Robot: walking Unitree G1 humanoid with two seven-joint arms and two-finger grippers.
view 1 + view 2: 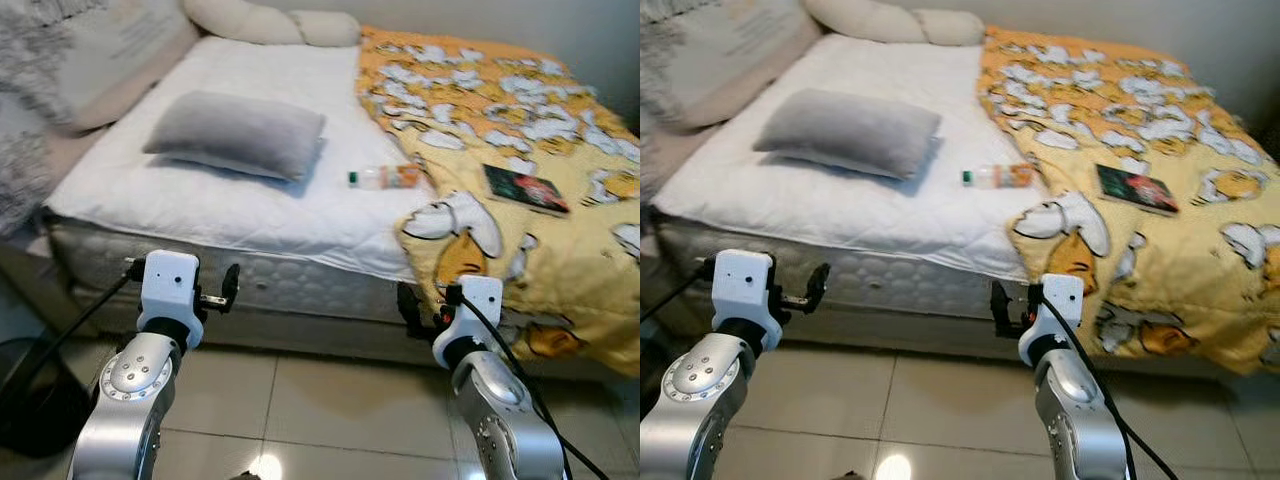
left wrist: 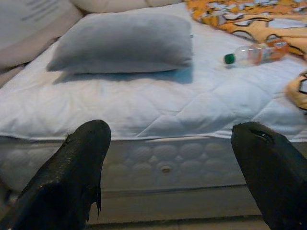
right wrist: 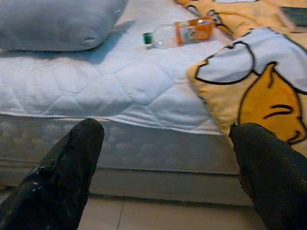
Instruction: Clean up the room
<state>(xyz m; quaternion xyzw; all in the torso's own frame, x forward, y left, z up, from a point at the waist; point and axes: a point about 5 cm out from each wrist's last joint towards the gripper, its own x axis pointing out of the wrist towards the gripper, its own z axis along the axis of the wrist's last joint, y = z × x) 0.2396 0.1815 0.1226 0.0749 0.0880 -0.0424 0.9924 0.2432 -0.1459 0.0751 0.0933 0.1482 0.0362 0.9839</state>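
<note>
A clear plastic bottle [image 1: 385, 178] with a green cap and an orange label lies on its side on the white mattress [image 1: 250, 220], beside the edge of the yellow duck-print blanket [image 1: 520, 130]. A dark book [image 1: 526, 189] rests on that blanket. A grey pillow [image 1: 238, 134] lies left of the bottle. My left gripper [image 2: 168, 143] is open, held in front of the bed's side below the pillow. My right gripper [image 3: 165, 139] is open too, held low before the mattress edge below the bottle [image 3: 178, 32]. Both are apart from the bed and hold nothing.
Cream pillows [image 1: 270, 22] lie at the head of the bed, and a large beige cushion [image 1: 110, 55] leans at the left. A dark round object [image 1: 30, 400] stands on the tiled floor [image 1: 330, 400] at the lower left. Cables trail from both arms.
</note>
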